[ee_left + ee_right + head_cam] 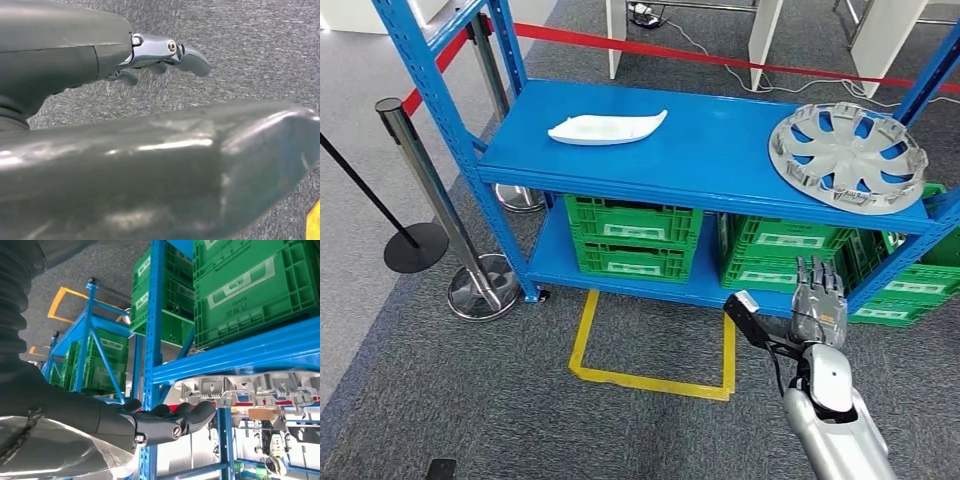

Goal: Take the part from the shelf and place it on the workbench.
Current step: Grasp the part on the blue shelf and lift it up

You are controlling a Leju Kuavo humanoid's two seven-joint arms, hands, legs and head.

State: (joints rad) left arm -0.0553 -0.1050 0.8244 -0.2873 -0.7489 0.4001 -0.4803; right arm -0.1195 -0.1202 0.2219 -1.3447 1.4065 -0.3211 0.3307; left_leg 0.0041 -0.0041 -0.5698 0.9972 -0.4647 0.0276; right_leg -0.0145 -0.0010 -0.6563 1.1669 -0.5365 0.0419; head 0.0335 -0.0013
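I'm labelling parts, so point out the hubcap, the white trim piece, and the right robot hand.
hubcap (848, 155), head view, centre hub.
white trim piece (607, 128), head view, middle of its top face.
right robot hand (818, 300), head view, back of the hand.

No legible text on crate labels (633, 231)

Hubcap (848, 156) on shelf (712, 150), right

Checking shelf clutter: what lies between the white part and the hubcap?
Nothing: in the head view, bare blue shelf separates the white part from the hubcap.
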